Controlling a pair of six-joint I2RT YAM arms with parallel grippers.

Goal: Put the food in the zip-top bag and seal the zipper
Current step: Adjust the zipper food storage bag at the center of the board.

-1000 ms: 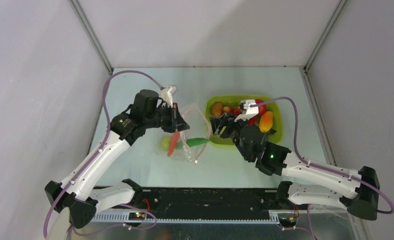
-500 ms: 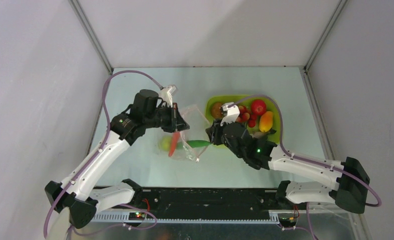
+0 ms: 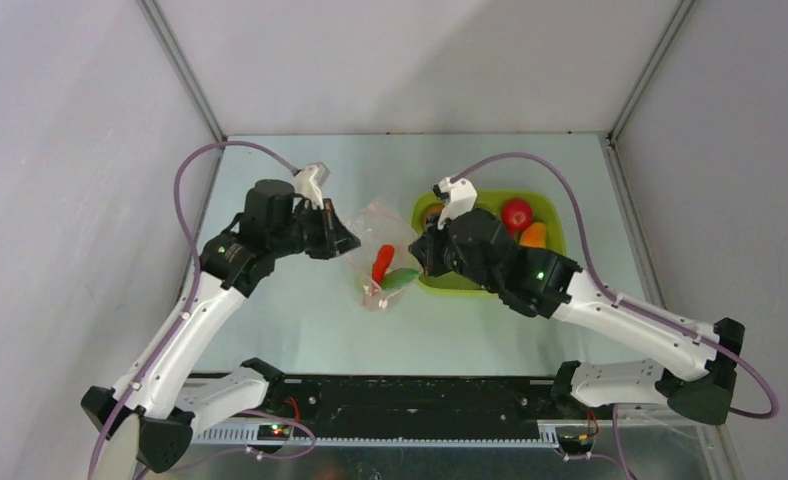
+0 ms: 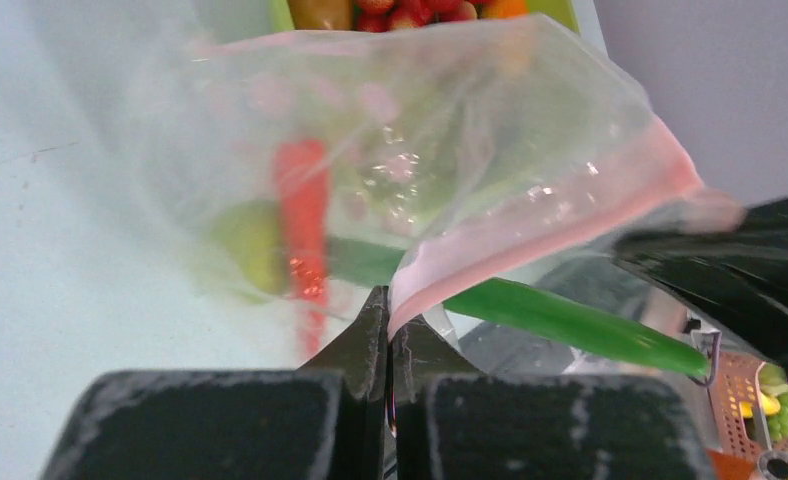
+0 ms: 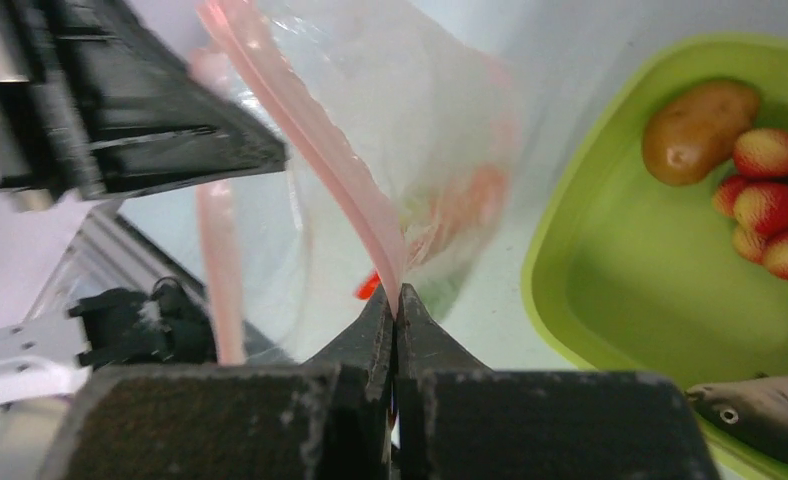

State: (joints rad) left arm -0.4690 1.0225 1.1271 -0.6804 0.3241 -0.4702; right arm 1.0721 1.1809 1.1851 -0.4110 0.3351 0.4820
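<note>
I had my left end effector (image 4: 390,318) and right end effector (image 5: 398,303) each clenched on the clear crinkly plastic bag's (image 3: 372,226) pinkish-red zipper strip (image 4: 550,228).

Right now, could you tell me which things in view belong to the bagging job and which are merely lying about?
Job: zip-top bag, its zipper, left gripper and right gripper pinching it, red piece, green pod.
Lying about: green tub, tomato, strawberries, brown piece, table.
</note>
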